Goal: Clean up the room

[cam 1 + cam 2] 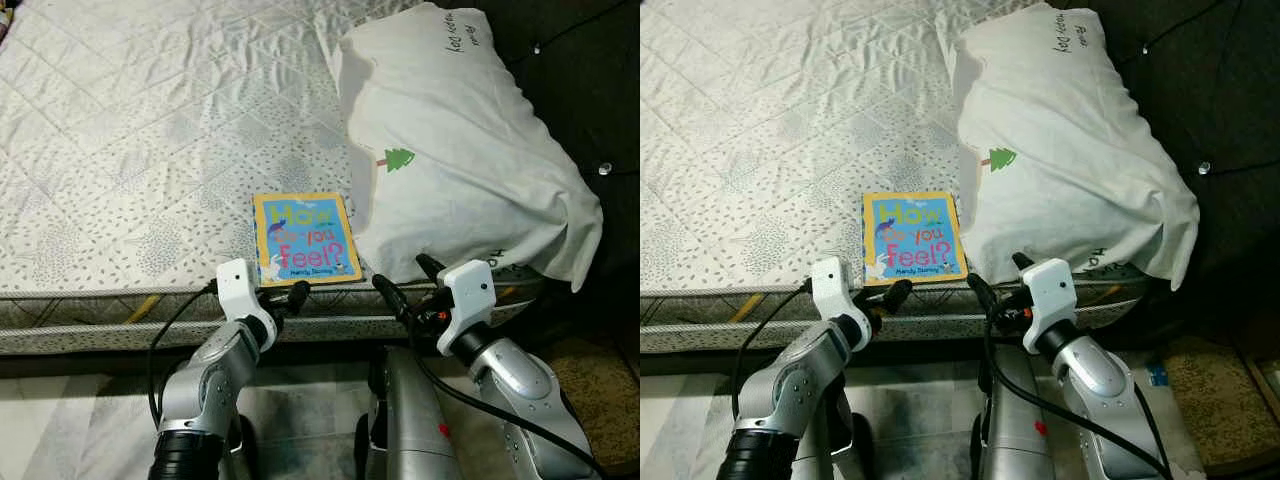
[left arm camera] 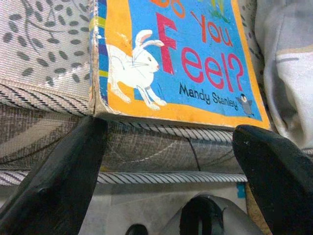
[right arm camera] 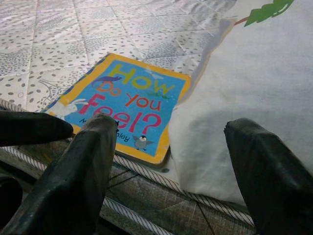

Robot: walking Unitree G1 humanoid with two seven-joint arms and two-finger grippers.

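A picture book [image 1: 305, 238], orange-bordered and blue with the title "How Do You Feel?", lies flat on the mattress [image 1: 130, 150] close to its front edge, beside a white pillow [image 1: 450, 150]. My left gripper [image 1: 288, 296] hovers at the mattress edge just in front of the book's near edge [image 2: 161, 110]. It is open, and its two black fingers [image 2: 54, 176] sit in front of the book without touching it. My right gripper [image 1: 403, 273] is open too. It is held at the bed's edge in front of the pillow's lower corner [image 3: 244, 112], to the right of the book [image 3: 127, 103].
The quilted side of the mattress [image 1: 100, 315] runs across in front of my arms. A dark tufted headboard [image 1: 590, 90] stands behind the pillow at the right. Pale floor [image 1: 60, 430] lies below, with a brown rug [image 1: 590, 380] at lower right.
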